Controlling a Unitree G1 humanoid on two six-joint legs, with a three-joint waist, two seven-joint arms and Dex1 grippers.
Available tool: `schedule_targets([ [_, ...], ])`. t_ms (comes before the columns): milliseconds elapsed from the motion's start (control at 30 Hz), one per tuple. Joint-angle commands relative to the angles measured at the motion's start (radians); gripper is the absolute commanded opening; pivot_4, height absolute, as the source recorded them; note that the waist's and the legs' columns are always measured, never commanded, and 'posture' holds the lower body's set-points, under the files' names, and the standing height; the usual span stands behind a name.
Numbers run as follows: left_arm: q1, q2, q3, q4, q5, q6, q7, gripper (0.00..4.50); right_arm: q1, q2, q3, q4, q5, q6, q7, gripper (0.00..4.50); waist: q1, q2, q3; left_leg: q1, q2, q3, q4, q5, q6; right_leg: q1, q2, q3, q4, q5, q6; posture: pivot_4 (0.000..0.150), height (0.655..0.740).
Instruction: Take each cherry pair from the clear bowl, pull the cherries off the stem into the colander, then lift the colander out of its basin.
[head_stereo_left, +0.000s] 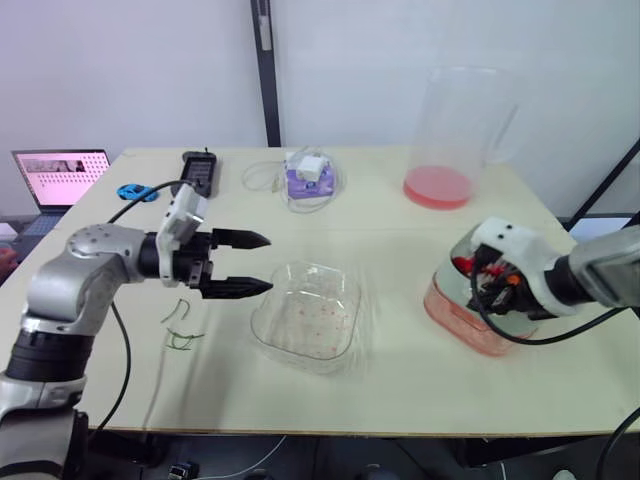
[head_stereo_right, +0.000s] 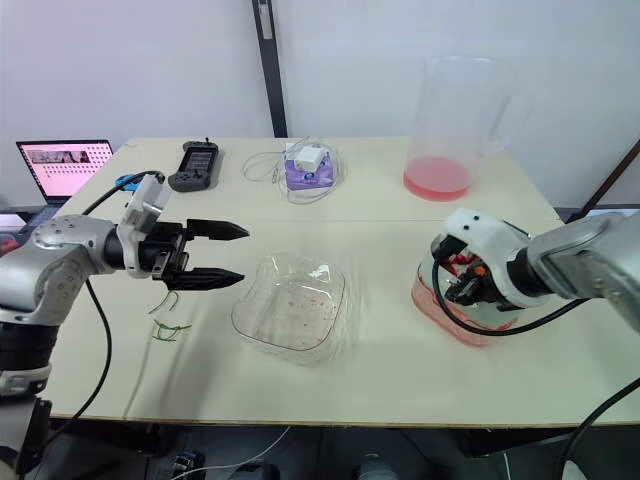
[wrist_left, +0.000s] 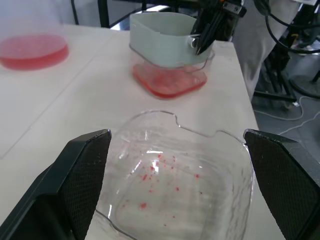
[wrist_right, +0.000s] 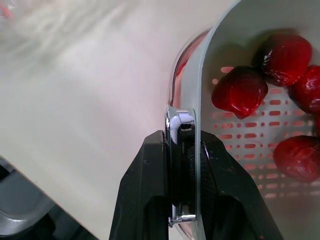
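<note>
The clear bowl (head_stereo_left: 305, 320) stands mid-table, holding only red stains. My left gripper (head_stereo_left: 268, 263) hovers just left of it, open with nothing between its black fingers (wrist_left: 80, 185). On the right, the pale colander (wrist_left: 160, 45) sits inside its pink-tinted clear basin (head_stereo_left: 460, 325). Several dark red cherries (wrist_right: 240, 90) lie on the colander's slotted floor (wrist_right: 250, 145). My right gripper (wrist_right: 182, 140) is shut on the colander's wall, one finger inside and one outside the rim. Bare green stems (head_stereo_left: 180, 325) lie on the table below my left arm.
A tall clear pitcher (head_stereo_left: 445, 185) with pink liquid stands at the back right. Behind the bowl are a white charger with cables (head_stereo_left: 305, 175) and a black handset (head_stereo_left: 200, 172). A laptop (head_stereo_left: 60, 175) sits off the far left corner.
</note>
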Motion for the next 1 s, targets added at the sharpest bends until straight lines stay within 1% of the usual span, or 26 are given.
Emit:
schedule_targets([
  [33, -0.04, -0.024, -0.021, 0.017, 0.013, -0.034, -0.019, 4.5, -0.011, -0.042, -0.077, -0.01, 0.014, 0.007, 0.025, 0.23, 0.0, 0.0, 0.0, 0.0, 0.0, 0.0, 0.0, 0.0, 0.0, 0.0, 0.0, 0.0, 0.0, 0.0, 0.0, 0.15, 0.7332],
  [200, -0.077, -0.044, -0.04, 0.053, 0.026, -0.048, -0.035, 4.5, 0.005, -0.055, -0.096, -0.029, 0.009, -0.005, 0.038, 0.23, -0.002, 0.0, 0.0, 0.0, 0.0, 0.0, 0.0, 0.0, 0.0, 0.0, 0.0, 0.0, 0.0, 0.0, 0.0, 0.15, 0.7332],
  [533, -0.09, -0.049, -0.052, 0.074, 0.052, -0.073, -0.05, 4.5, 0.036, -0.084, -0.169, -0.031, 0.043, 0.007, 0.05, 0.23, 0.001, 0.0, 0.0, 0.0, 0.0, 0.0, 0.0, 0.0, 0.0, 0.0, 0.0, 0.0, 0.0, 0.0, 0.0, 0.15, 0.7332],
  [700, -0.103, -0.056, -0.057, 0.087, 0.062, -0.08, -0.058, 4.5, 0.064, -0.037, -0.228, 0.0, 0.104, 0.007, 0.036, 0.23, 0.0, 0.0, 0.0, 0.0, 0.0, 0.0, 0.0, 0.0, 0.0, 0.0, 0.0, 0.0, 0.0, 0.0, 0.0, 0.15, 0.7332],
  [833, -0.107, -0.057, -0.054, 0.092, 0.067, -0.079, -0.063, 4.5, 0.112, -0.042, -0.252, -0.01, 0.099, 0.007, 0.008, 0.23, 0.0, 0.0, 0.0, 0.0, 0.0, 0.0, 0.0, 0.0, 0.0, 0.0, 0.0, 0.0, 0.0, 0.0, 0.0, 0.15, 0.7332],
  [1000, -0.11, -0.071, -0.046, 0.09, 0.068, -0.08, -0.045, 4.5, 0.156, -0.005, -0.277, -0.016, 0.123, 0.006, -0.019, 0.23, 0.0, 0.0, 0.0, 0.0, 0.0, 0.0, 0.0, 0.0, 0.0, 0.0, 0.0, 0.0, 0.001, 0.0, 0.0, 0.15, 0.7332],
])
